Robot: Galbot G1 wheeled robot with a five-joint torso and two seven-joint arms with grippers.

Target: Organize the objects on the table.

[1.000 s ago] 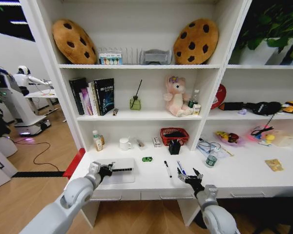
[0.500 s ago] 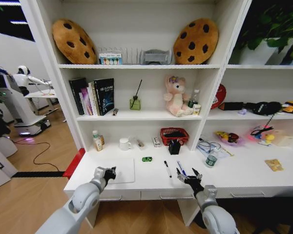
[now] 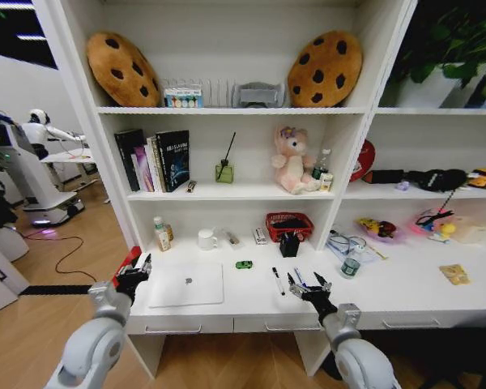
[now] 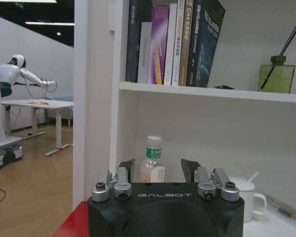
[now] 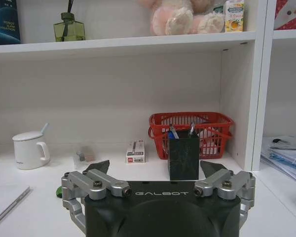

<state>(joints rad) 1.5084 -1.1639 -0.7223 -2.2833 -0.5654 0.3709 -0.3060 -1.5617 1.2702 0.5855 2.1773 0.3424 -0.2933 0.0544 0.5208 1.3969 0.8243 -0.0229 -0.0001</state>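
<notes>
The thin silver laptop (image 3: 186, 284) lies closed and flat on the left part of the white table (image 3: 405, 285). My left gripper (image 3: 138, 270) hovers open beside the laptop's left edge, at the desk's left end, holding nothing; its fingers (image 4: 127, 169) frame a small bottle (image 4: 151, 159). The green toy car (image 3: 244, 264) sits mid-desk. A black pen (image 3: 278, 280) and a blue pen (image 3: 300, 279) lie near the front edge. My right gripper (image 3: 309, 287) stands open just at the blue pen's near end, empty. The car (image 5: 58, 191) peeks beside the right gripper (image 5: 155, 170).
At the back of the desk stand a white mug (image 3: 206, 239), a black pen holder (image 5: 183, 155) and a red mesh basket (image 5: 190, 132). A bottle (image 3: 351, 265), papers and a yellow card (image 3: 454, 274) lie to the right. Shelves rise above; drawers (image 3: 178, 327) run below.
The laptop lid has gone from partly raised to fully closed. My left gripper has let go and drawn back left, off the laptop. The right gripper has barely shifted.
</notes>
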